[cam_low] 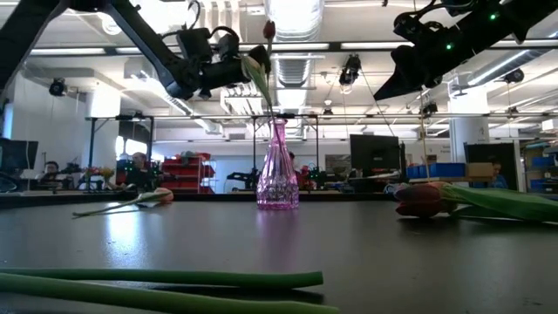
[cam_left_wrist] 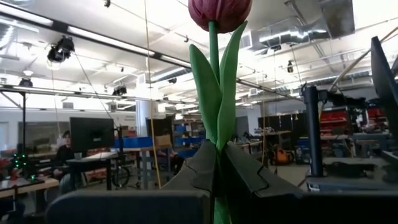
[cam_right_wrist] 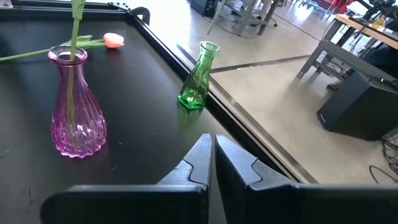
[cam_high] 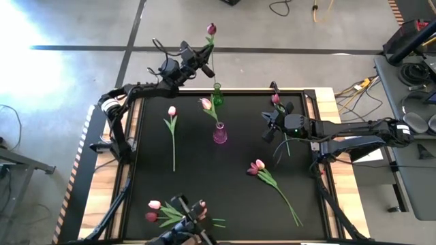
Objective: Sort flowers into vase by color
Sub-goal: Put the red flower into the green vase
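My left gripper (cam_high: 198, 60) is raised beyond the table's far edge and is shut on a dark red tulip (cam_high: 211, 28), whose head (cam_left_wrist: 219, 9) stands above the fingers. The green vase (cam_high: 217, 95) stands near the far edge, below and beside that tulip's stem. A pink vase (cam_high: 220, 133) at mid-table holds one pale pink tulip (cam_high: 206, 103). My right gripper (cam_high: 267, 131) hovers right of the pink vase, shut and with nothing between its fingers (cam_right_wrist: 198, 163). Another tulip (cam_high: 276, 99) lies under the right arm. More tulips lie flat on the table. My left gripper pinches the dark red tulip's stem (cam_left_wrist: 217, 158) just below its leaves, between the two fingers. The fingers come level, across the stem. The tulip is lifted clear and upright, head up, and its lower stem (cam_low: 272, 103) hangs below the fingers, above the vases.
A pale pink tulip (cam_high: 172, 111) lies left of the pink vase. Two tulips (cam_high: 256, 167) lie right of centre, stems running toward the near right corner. Several tulips (cam_high: 154, 209) lie at the near edge by a dark mount. The table's raised black frame (cam_high: 134, 129) rims the mat.
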Controlling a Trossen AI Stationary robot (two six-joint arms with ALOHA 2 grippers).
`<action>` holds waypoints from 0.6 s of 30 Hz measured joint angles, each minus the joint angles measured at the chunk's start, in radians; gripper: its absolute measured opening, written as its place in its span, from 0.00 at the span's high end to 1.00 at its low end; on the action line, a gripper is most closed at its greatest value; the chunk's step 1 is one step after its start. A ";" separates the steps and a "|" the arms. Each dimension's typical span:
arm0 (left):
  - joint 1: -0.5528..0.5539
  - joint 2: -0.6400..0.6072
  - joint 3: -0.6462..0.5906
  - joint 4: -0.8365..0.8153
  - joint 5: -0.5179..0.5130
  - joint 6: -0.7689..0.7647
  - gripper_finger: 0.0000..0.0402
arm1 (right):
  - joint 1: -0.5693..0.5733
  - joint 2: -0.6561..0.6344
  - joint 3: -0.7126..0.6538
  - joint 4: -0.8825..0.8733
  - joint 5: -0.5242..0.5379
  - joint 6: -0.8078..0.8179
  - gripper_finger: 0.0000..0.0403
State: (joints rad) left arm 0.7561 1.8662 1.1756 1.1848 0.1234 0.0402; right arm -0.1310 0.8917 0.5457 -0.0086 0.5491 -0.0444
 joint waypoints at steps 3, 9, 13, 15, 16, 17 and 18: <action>0.002 0.029 0.012 0.006 0.004 -0.002 1.00 | 0.000 0.000 0.000 0.002 0.000 0.000 0.97; 0.004 0.078 0.025 0.032 0.024 -0.007 1.00 | 0.000 0.000 0.000 0.006 0.000 -0.009 0.97; 0.008 0.102 0.010 0.070 0.026 -0.008 1.00 | 0.000 0.000 0.000 0.008 0.000 -0.019 0.97; 0.008 0.111 0.001 0.081 0.034 -0.008 1.00 | 0.000 0.000 0.000 0.008 0.000 -0.020 0.97; 0.009 0.114 -0.006 0.084 0.045 -0.008 1.00 | 0.000 0.000 0.000 0.009 0.000 -0.020 0.97; 0.009 0.118 -0.013 0.089 0.051 -0.008 1.00 | 0.000 0.000 0.000 0.009 0.000 -0.020 0.97; 0.008 0.122 -0.024 0.101 0.056 -0.008 1.00 | 0.000 0.000 0.000 0.010 0.000 -0.020 0.97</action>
State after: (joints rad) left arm 0.7643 1.9880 1.1514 1.2855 0.1793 0.0322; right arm -0.1314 0.8917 0.5457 0.0018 0.5488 -0.0647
